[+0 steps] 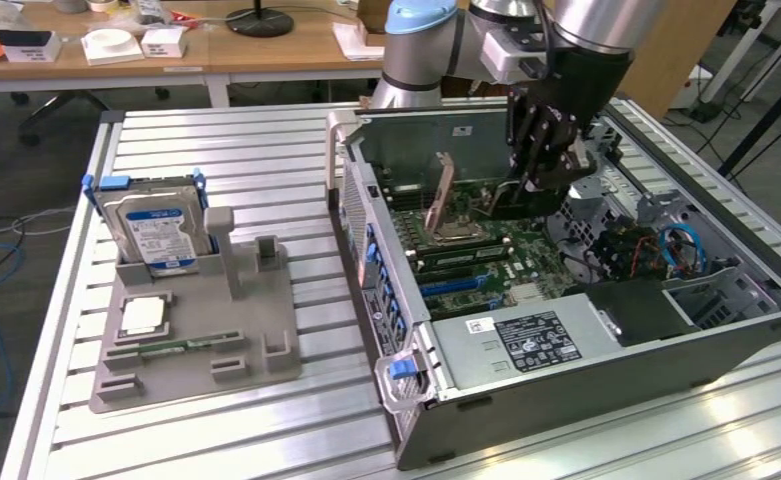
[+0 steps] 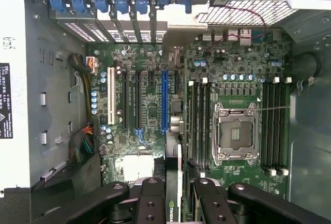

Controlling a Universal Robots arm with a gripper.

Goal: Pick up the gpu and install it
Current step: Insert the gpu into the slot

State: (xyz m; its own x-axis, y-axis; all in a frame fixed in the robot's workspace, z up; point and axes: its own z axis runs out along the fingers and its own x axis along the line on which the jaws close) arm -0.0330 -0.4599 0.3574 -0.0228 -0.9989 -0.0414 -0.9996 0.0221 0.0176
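Thin flat green-board gpu [image 2: 175,193] with black cooler is gripped edge-on by the black-fingered end effector [image 2: 175,203], held above the green motherboard [image 2: 150,110] inside the open grey metal computer case [image 1: 604,350].

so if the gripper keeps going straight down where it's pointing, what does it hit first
Probably the green motherboard inside the open grey computer case, near the long blue expansion slot. The gripper holds the thin green gpu edge-down; depth is unclear.

Table [image 1: 230,430]: ribbed bare aluminium, satin sheen. Computer case [image 1: 710,345]: grey sheet metal, matt; perforated mesh panel inside. Holder tray [image 1: 250,330]: matt grey plastic. Hard drive [image 1: 157,235]: silver metal, glossy label. Gripper [image 2: 173,203] fingers [image 2: 150,203]: matt black. Gpu [image 2: 172,193]: glossy edge
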